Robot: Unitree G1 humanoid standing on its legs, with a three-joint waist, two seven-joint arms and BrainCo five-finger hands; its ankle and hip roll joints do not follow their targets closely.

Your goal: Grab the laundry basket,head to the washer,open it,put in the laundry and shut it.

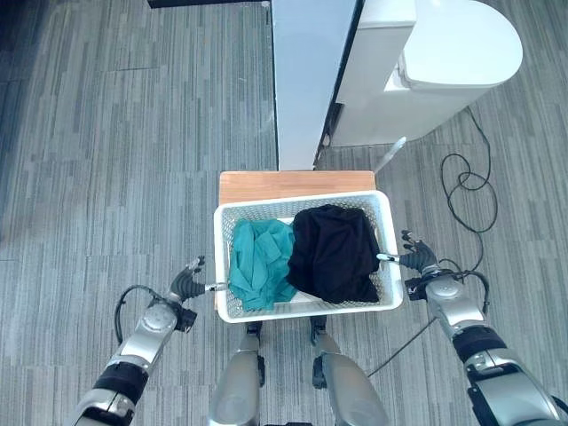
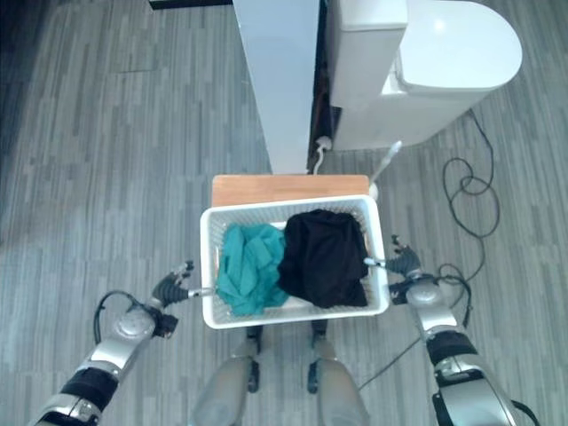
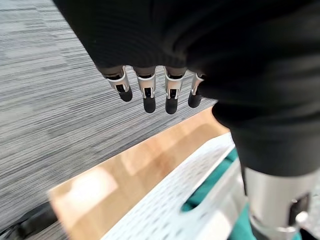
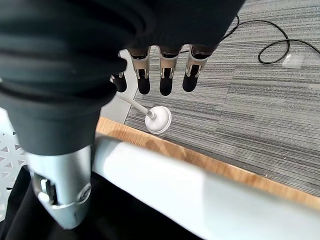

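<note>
A white perforated laundry basket (image 1: 219,257) sits on a low wooden table (image 1: 293,185) straight ahead of me. Inside it a teal garment (image 1: 260,262) lies to the left and a black garment (image 1: 333,253) to the right. My left hand (image 1: 186,284) is at the basket's left rim (image 3: 190,190), fingers (image 3: 145,95) straight outside the wall and thumb (image 3: 275,200) reaching over the rim. At the right rim (image 4: 200,190) my right hand (image 1: 417,257) mirrors it, with straight fingers (image 4: 165,75) and the thumb (image 4: 60,185) over the black cloth. Neither hand is curled round the basket.
A pale square column (image 1: 306,80) rises just behind the table. A white toilet (image 1: 444,62) stands at the back right, and a white long-handled brush (image 1: 389,155) leans beside it. Grey striped carpet (image 1: 106,177) stretches out to the left.
</note>
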